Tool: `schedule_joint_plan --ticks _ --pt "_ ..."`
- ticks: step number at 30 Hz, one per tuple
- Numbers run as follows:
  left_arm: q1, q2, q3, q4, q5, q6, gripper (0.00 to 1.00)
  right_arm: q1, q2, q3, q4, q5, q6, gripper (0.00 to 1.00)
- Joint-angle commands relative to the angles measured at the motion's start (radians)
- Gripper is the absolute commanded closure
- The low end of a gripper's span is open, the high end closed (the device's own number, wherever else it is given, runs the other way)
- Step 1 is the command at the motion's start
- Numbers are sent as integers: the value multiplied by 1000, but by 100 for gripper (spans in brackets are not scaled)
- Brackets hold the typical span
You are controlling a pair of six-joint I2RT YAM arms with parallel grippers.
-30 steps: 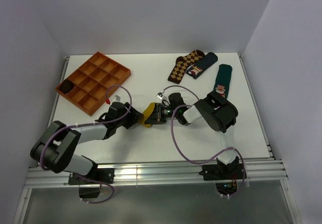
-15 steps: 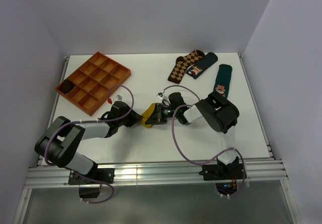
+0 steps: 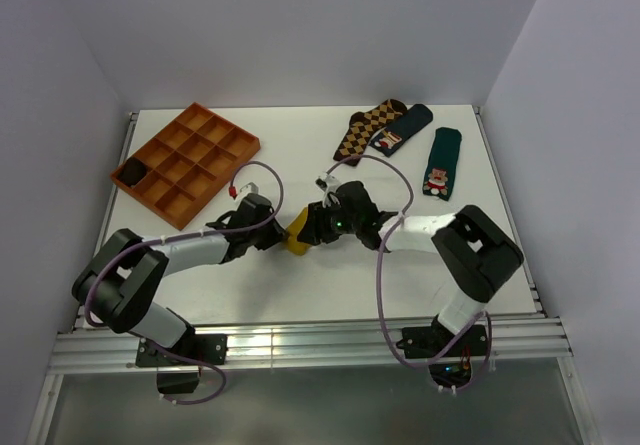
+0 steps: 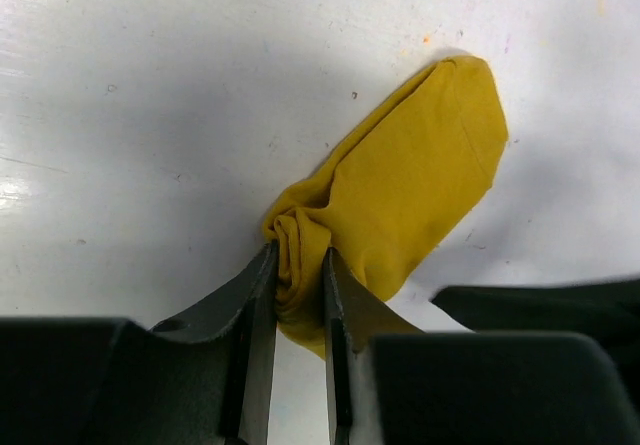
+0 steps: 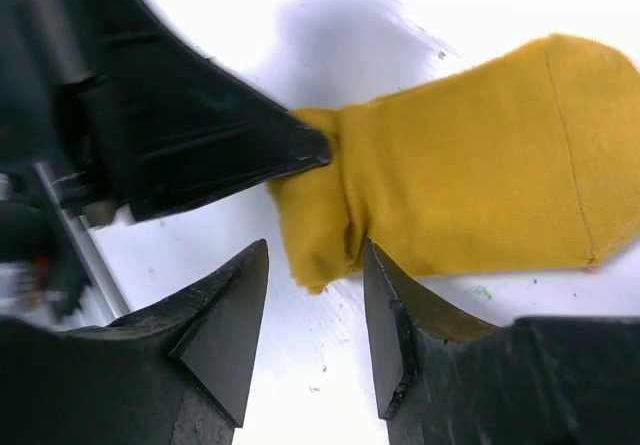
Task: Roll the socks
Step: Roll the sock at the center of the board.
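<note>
1. Since a second ago the right arm [image 3: 440, 227] has risen a little, and the left gripper [image 4: 297, 265] has come closer to the yellow sock [image 4: 420, 175], near the middle of the table [image 3: 300, 155]
2. The left gripper is clenched on its bunched end
3. The right gripper [image 5: 312, 265] is released, jaws apart on either side of that end
4. I judge the rolling has only begun; most of the fabric lies flat
</note>
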Motion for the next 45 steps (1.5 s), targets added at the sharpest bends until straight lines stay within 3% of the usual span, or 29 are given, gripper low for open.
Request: schedule_joint_plan --ticks 1,11,18,32,41,42,44,45 --pt "-23 36 56 -136 -57 61 84 59 -92 -36 -34 193 -161 50" --pt "-41 102 129 -200 -28 76 84 234 -115 -102 115 463 -351 47" --pt "-43 122 159 -231 -19 84 85 343 -95 -80 123 661 -447 46" --pt "-43 130 167 -230 15 82 85 430 116 22 49 833 -485 47" --pt "-43 110 165 -225 37 72 82 429 192 39 -69 887 -353 69" --pt "-43 110 168 -228 38 73 82 429 204 43 -78 884 -346 81" --pt "-41 105 173 -231 43 73 80 429 205 37 -81 855 -333 88" --pt "-38 104 175 -231 44 75 78 427 199 33 -78 845 -329 98"
